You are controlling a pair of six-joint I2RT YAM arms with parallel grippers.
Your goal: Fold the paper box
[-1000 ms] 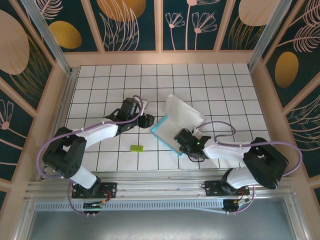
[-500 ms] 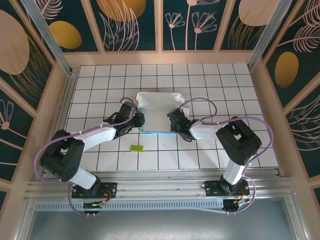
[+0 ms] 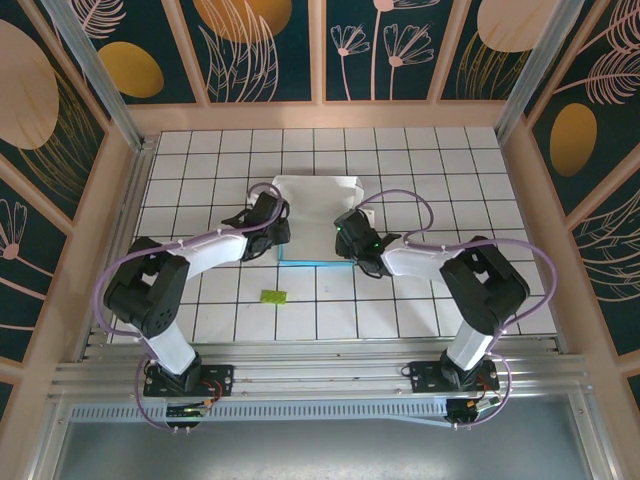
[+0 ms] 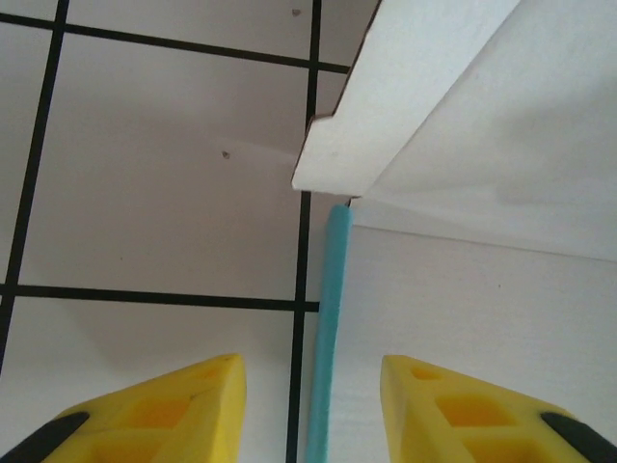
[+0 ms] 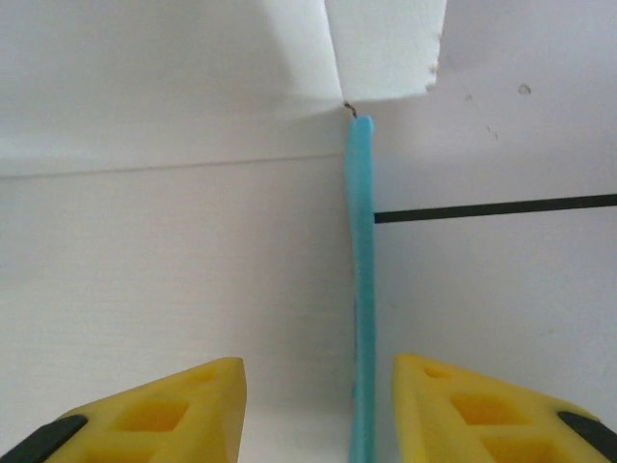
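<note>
Got paper box (image 3: 315,230) mid tiled table (image 3: 450,200), white face up, long axis roughly left-right, far flap tilted up, teal rim facing the arm bases. Sits between both grippers. Left gripper (image 4: 308,391) jaws apart, straddling box's left teal edge. Right gripper (image 5: 318,391) likewise spread, straddling right teal edge. Clamping nothing.

The paper box (image 3: 312,228) is thin matt card, chalk-white on its faces, with a smooth teal edge (a little ragged at one flap corner, top of the right wrist view). The table (image 3: 430,170) is smooth white tile-patterned board, faintly speckled and ruled in black. The left hand (image 4: 310,371) and right hand (image 5: 318,371) have yellow moulded plastic fingers with a dull sheen. A brushed metal rail (image 3: 320,385) runs along the lower frame.
</note>
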